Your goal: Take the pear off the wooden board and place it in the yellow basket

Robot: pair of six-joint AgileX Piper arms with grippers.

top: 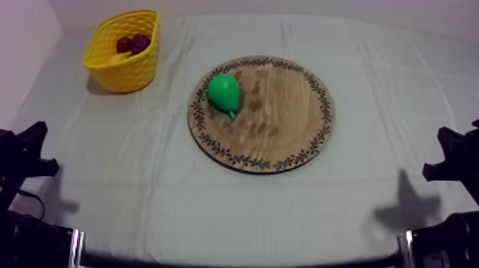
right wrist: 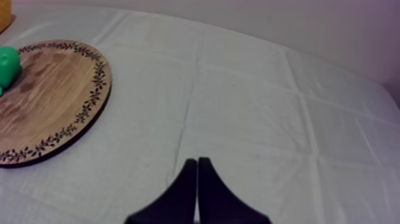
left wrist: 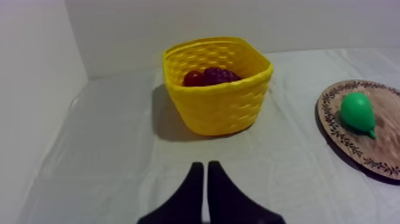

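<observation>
Pear (top: 224,92): green, lying on its side on the wooden board, on the part nearest the basket, just inside the patterned rim; narrow end twd the front edge of the table; nothing touching it
Wooden board (top: 285,125): round, flat on the cloth, abt mid-table; rest of its surface bare
Yellow basket (top: 122,71): upright at the far left corner of the table, apart from the board
In basket: bunch of grapes (left wrist: 221,75) & small red fruit (left wrist: 193,78), side by side, low inside
L gripper (left wrist: 205,164): raised well above the left side of the table, fingers clenched together in a narrow wedge, nothing betw them; points at the basket, well short of it
R gripper (right wrist: 197,159): raised at the right side, fingers likewise pressed tight, holding nothing; over bare cloth, board well off to one side
Cloth (top: 142,185): grey-white, creased, covers the whole table
</observation>
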